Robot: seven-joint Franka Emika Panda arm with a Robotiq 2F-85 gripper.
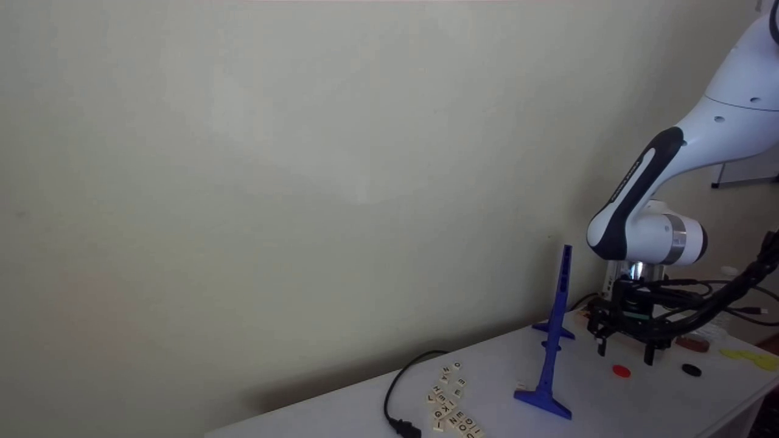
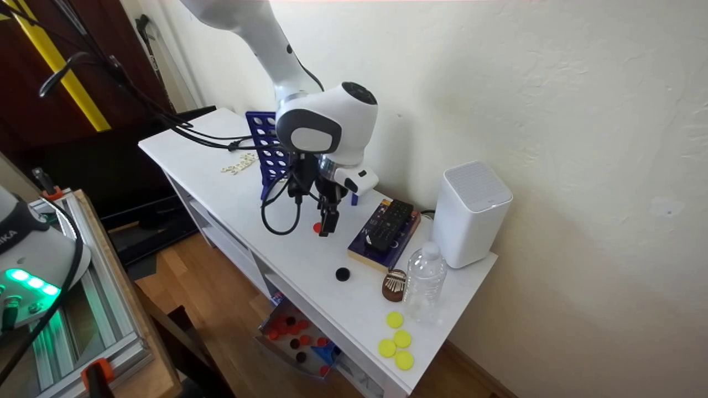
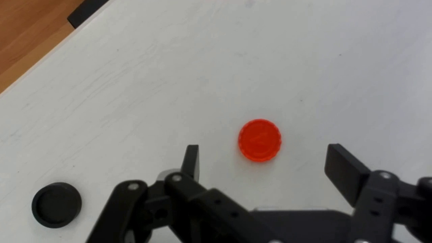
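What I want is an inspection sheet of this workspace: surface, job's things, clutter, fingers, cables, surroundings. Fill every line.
Surface: white tabletop, faintly streaked in the wrist view.
Job's things: red disc, lying flat, untouched.
Clutter: black disc, yellow discs, upright blue rack, letter tiles, remote on a book, clear bottle, thumb piano, white box.
Fingers: open, nothing held; red disc shows between them in the wrist view.
Cables: black bundle leading to the wrist; plug-ended cable lying near the letter tiles.
Surroundings: pale wall, wooden floor, green-lit robot base.
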